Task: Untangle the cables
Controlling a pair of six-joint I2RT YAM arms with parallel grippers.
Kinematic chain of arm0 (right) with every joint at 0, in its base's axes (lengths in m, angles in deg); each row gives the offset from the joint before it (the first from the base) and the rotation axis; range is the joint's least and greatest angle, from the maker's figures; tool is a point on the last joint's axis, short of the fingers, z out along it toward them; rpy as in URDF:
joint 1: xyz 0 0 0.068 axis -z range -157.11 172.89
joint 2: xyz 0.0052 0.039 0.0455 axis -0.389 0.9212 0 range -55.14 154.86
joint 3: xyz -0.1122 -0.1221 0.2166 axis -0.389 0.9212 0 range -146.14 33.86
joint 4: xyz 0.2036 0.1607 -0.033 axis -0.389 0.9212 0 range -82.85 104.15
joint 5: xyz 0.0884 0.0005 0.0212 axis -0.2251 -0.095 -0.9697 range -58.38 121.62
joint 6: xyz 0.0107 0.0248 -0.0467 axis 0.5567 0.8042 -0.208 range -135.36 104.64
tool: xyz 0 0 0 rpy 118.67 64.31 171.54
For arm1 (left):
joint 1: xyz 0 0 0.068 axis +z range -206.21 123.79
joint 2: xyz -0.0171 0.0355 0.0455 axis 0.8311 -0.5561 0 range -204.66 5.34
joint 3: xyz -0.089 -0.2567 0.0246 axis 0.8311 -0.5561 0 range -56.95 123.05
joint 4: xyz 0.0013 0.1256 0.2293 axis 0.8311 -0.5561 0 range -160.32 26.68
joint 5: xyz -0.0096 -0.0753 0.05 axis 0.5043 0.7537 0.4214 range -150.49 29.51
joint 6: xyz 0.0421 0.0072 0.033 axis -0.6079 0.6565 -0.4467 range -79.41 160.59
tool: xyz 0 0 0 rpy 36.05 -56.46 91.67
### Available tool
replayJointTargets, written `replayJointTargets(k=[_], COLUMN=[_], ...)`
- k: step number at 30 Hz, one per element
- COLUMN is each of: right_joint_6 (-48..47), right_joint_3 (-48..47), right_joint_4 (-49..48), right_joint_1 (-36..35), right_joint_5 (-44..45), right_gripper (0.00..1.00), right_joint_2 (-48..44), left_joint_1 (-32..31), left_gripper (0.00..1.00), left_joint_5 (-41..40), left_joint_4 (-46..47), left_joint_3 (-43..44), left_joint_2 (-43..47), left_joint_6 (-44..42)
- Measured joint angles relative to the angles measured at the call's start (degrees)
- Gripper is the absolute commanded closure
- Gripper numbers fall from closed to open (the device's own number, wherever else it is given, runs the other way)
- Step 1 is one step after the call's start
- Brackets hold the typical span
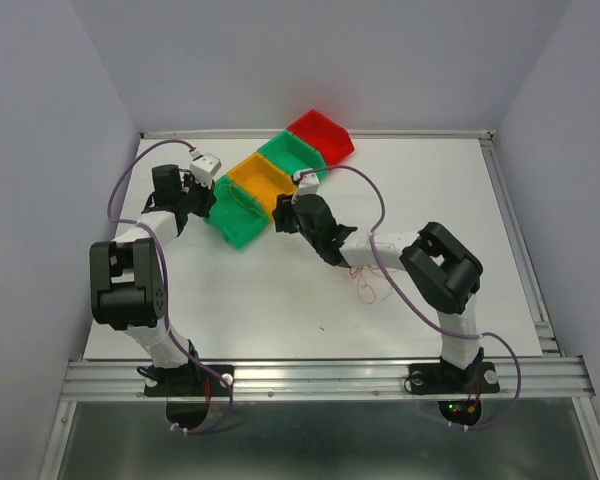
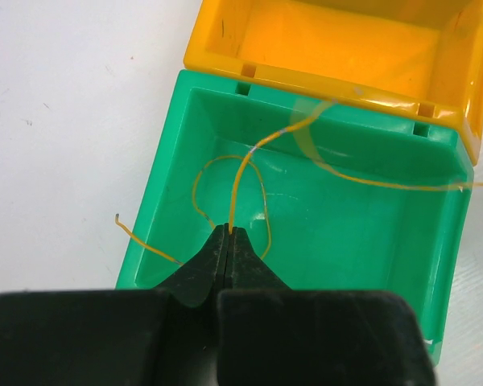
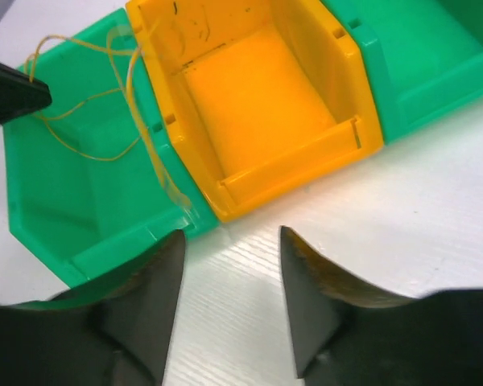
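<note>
Top external view: both arms rise from the near edge of the tabletop [image 1: 280, 300]. The left arm stands folded, its elbow on the left. Its forearm runs far and right, bringing the left end effector [image 1: 210, 203] to the left side of the nearest green bin [image 1: 240, 232]. The right arm bends at a raised elbow on the right and stretches left across the tabletop. This puts the right end effector [image 1: 284, 218] just beside the bins, where that green bin meets the yellow bin [image 1: 260, 182].

Just near the right forearm, a small tangle of cables [image 1: 366, 290] lies loose on the tabletop. The cables are reddish-orange and hair-fine, and the tangle is well apart from the bins.

In the left wrist view the left end effector is clenched, its fingertips pressed together on a yellowish cable [image 2: 238, 173] above the green bin. The cable curls in loops over the bin's floor. One end pokes out left over the tabletop, and another strand runs right across the bin's rim.

In the right wrist view the right end effector is released, jaws apart with nothing between them. It is over bare tabletop, just near the seam between the two bins. The same cable shows here, looping over the green bin and touching the wall it shares with the yellow bin.

Farther right, a second green bin [image 1: 292, 155] and a red bin [image 1: 322, 133] complete the diagonal row.
</note>
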Motion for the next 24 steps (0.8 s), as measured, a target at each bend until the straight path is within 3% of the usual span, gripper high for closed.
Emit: replayJointTargets(k=[1,2,5,6,9,10,11,24], right_joint_6=[-0.1,-0.2,-0.3,-0.5,-0.6,-0.9,-0.7,-2.5], right_joint_3=[0.5,1.0,2.0,2.1,2.0,1.9,1.6,-4.2], right_joint_4=[0.0,-0.1,0.0,-0.1,-0.1,0.0,0.1,0.0], right_joint_1=[0.0,0.0,0.0,0.0,0.0,0.0,0.0,0.0], right_joint_5=[0.3,0.6,1.0,0.9,-0.6,-1.4,-1.9,-6.3], right_gripper=[0.74,0.82,0.99,0.99,0.65,0.41,0.36,0.41], right_joint_2=[-0.3,-0.6,-1.6,-1.6,-1.6,-1.5,-1.4,2.3], left_joint_1=[0.0,0.0,0.0,0.0,0.0,0.0,0.0,0.0], left_gripper=[1.0,1.0,1.0,1.0,1.0,1.0,1.0,1.0], left_joint_5=[0.0,0.0,0.1,0.2,0.4,0.4,0.5,0.8], left_joint_4=[0.0,0.0,0.0,0.0,-0.2,-0.2,-0.3,-0.4], left_joint_3=[0.0,0.0,0.0,0.0,0.0,0.0,0.0,0.0], left_joint_2=[0.0,0.0,0.0,0.0,0.0,0.0,0.0,0.0], left_joint_6=[0.0,0.0,0.0,-0.1,-0.3,-0.3,-0.3,-0.7])
